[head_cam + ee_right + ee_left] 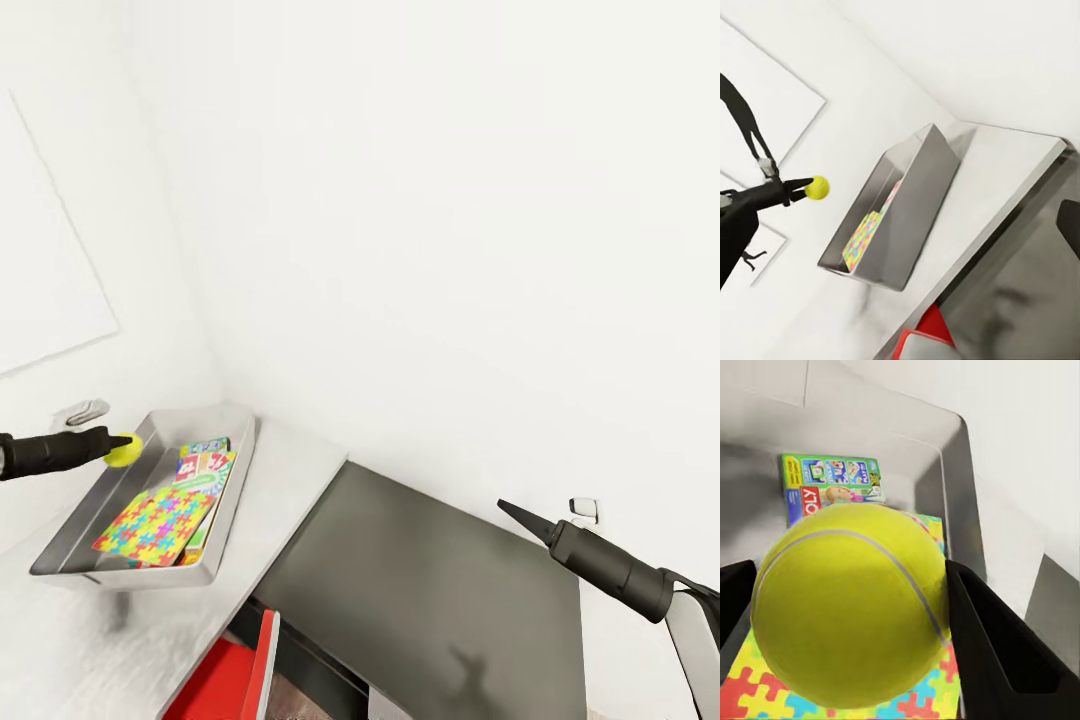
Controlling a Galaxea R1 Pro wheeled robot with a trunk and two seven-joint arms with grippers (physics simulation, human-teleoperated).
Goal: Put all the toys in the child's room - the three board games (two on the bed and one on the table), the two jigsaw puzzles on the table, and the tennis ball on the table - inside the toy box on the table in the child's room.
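Left gripper (118,448): clamped on the ball (124,450), held above the tray (236,470) at its far left edge (fingers (1009,652) press both sides of the ball).
Tray: on the pale table (290,470), near the wall corner.
Tray contents: a jigsaw (158,524) on top at the near end; game boxes (205,466) beyond it, partly covered.
Right gripper (512,512): over the dark lower unit (440,580), well apart from the tray, fingers wide open, nothing in them.
Red item (235,680): below the table's edge, unidentifiable.
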